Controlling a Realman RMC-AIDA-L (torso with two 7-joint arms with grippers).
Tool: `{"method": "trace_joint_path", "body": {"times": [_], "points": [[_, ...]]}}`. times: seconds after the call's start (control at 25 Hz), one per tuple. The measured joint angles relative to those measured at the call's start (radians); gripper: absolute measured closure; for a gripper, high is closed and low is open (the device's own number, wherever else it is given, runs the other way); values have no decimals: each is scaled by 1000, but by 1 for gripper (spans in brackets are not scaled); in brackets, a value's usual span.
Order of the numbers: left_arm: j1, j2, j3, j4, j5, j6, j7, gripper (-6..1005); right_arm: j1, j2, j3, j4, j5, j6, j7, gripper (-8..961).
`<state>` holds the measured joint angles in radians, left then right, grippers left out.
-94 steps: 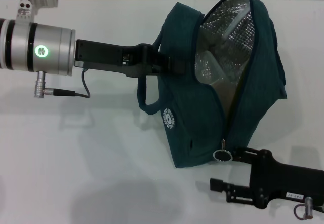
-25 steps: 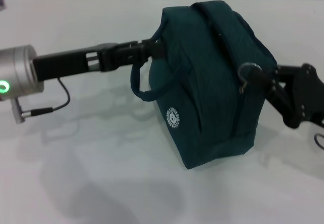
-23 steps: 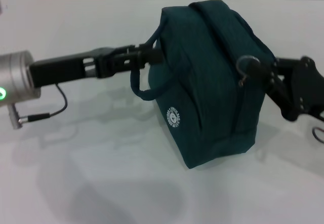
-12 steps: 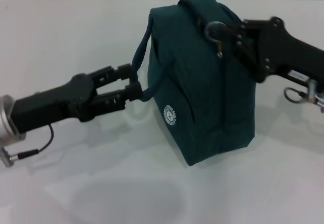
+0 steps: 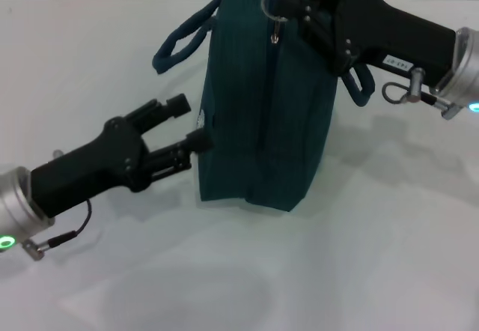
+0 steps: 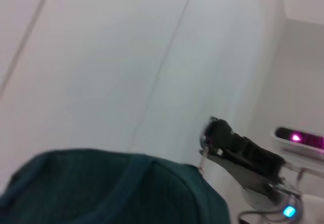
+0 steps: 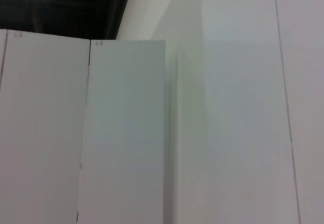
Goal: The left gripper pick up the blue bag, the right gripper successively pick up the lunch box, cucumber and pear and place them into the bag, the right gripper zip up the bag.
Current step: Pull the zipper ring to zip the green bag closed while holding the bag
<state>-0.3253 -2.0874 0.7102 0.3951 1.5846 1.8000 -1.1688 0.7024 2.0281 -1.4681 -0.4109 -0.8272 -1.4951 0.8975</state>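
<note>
The blue bag (image 5: 262, 106) stands upright mid-table in the head view, its zipper shut along the side facing me. At the bag's top my right gripper (image 5: 288, 1) reaches in from the right, shut on the ring zipper pull (image 5: 272, 6). My left gripper (image 5: 189, 123) is open low beside the bag's left side, holding nothing; one fingertip (image 5: 199, 141) is at the fabric. One loop handle (image 5: 179, 37) hangs free at the upper left. The left wrist view shows the bag's top (image 6: 101, 188) and the right gripper (image 6: 238, 148) beyond. The lunch box, cucumber and pear are out of view.
The bag rests on a white table (image 5: 374, 256). Its second handle (image 5: 364, 90) droops below the right arm. The right wrist view shows white wall panels (image 7: 126, 133) and a dark area above them.
The bag went from gaping open to zipped shut and turned upright. The right gripper carried the pull over the top. The left gripper let go of the handle and drew back low left.
</note>
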Motion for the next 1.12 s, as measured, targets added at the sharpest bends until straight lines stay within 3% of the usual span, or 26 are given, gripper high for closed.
{"method": "trace_joint_path", "body": {"times": [0.28,0.56,0.8,1.12], "points": [[-30,-2,4,-60,-94,-76,73,192,8,0,0,3,1,13,-2,938],[-86,-2,18,-88,-70,-93,76,205,9,0,0,8,2,20,-9,938],[-119,-8,66,-101,-75,-189,69,216,11,0,0,8,2,29,-9,938],[-133,-7,68,-114,-84,-214,75,231,10,0,0,8,2,31,-9,938]]}}
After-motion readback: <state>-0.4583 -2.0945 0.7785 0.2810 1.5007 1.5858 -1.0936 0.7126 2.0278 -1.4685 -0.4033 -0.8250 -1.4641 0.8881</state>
